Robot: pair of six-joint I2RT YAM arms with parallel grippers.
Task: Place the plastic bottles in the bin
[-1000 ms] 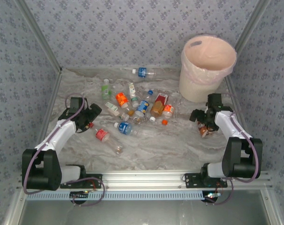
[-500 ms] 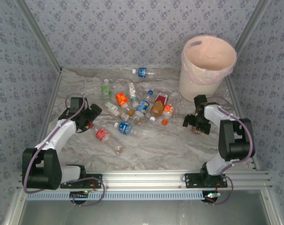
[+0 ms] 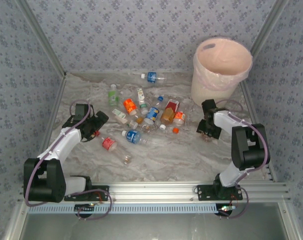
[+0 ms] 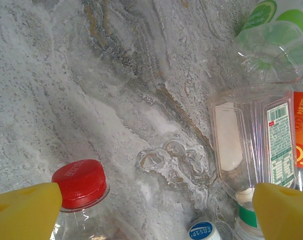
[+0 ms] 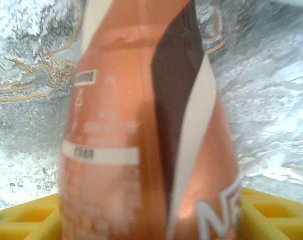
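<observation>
Marbled grey-white table (image 3: 181, 155), plastic bottles (image 3: 151, 116) scattered across its middle; cream bin (image 3: 211, 95) standing at far-right corner

R arm (image 3: 244, 145): swung in from R edge of table (image 3: 166, 152); elbow now folded up, forearm angled back twd bin (image 3: 211, 95).
R pincer (image 3: 207, 131): moved slightly left & down twd table; still near bin's foot.
R jaws: were wide apart, now drawn in vs both sides of orange-label bottle (image 5: 141, 125).
Orange-label bottle: still on table nr bin.
</observation>
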